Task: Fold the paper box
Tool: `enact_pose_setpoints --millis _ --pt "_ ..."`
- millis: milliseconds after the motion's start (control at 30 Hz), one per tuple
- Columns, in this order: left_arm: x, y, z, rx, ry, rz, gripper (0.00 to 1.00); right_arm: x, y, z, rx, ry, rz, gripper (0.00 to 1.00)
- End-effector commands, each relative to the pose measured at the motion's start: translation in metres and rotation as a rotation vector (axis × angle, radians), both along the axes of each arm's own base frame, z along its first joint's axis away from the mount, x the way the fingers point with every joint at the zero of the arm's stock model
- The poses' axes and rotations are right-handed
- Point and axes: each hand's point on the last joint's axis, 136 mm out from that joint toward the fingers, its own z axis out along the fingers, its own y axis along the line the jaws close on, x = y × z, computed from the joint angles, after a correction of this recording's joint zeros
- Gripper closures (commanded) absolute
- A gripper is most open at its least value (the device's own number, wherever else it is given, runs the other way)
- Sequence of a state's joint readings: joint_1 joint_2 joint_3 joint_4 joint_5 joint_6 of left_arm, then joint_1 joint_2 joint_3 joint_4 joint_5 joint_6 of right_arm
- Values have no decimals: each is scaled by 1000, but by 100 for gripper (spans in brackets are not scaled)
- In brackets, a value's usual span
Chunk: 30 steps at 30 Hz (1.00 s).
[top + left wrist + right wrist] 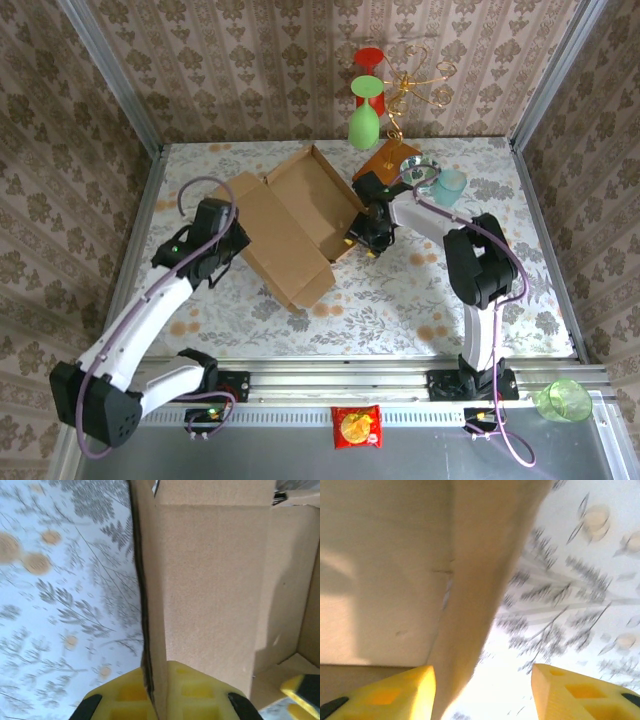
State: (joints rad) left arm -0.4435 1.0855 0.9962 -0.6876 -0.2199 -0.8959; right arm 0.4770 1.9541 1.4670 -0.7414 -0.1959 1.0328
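The paper box [290,225] lies half-formed in the middle of the table, brown cardboard with raised walls and a flap standing at the back. My left gripper [237,243] is at its left side. In the left wrist view that gripper [161,674] is shut on the upright edge of a side wall of the box [215,580]. My right gripper [366,236] is at the box's right edge. The right wrist view shows it [482,680] open, and a blurred wall of the box [395,570] passes between the fingers, close to the left one [412,692].
A wooden slab with a gold wire stand [385,158] holds a green glass [364,125] and a red one behind the box. A metal bowl [420,170] and a teal cup [450,185] sit just right of it. A snack packet [356,425] and a green cup [565,400] lie on the near ledge.
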Motion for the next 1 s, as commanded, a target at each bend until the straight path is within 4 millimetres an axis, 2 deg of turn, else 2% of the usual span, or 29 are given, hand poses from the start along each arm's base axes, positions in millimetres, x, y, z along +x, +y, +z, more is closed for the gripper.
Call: enact_pose_setpoints --millis 0,233,333,500,600,667,700,733,800,867,967 --pt "-8 28 -3 296 119 -119 100 -3 14 53 74 -63 -15 41" --pt "36 35 39 526 73 -286 100 -9 36 104 206 -148 21 39" --pt "57 29 60 626 28 -367 100 4 50 137 285 -307 125 40" --pt "91 0 91 784 -94 -568 100 26 63 200 325 -656 387 51" --pt "104 -25 104 870 -159 -717 100 35 60 230 226 -927 611 51" --pt "112 -35 108 928 -184 -804 100 40 53 241 125 -1115 744 51" --pt "110 -52 109 962 -213 -874 100 45 47 247 81 -1220 792 49" --pt "111 -59 110 988 -225 -913 100 46 44 254 63 -1313 837 47" --pt "112 -71 113 1041 -254 -987 100 55 33 264 -15 -1479 900 40" --pt "111 -82 117 1064 -280 -1045 100 67 26 266 -73 -1542 960 37" --pt "108 -98 118 1072 -318 -1128 100 81 27 261 -51 -1516 1046 35"
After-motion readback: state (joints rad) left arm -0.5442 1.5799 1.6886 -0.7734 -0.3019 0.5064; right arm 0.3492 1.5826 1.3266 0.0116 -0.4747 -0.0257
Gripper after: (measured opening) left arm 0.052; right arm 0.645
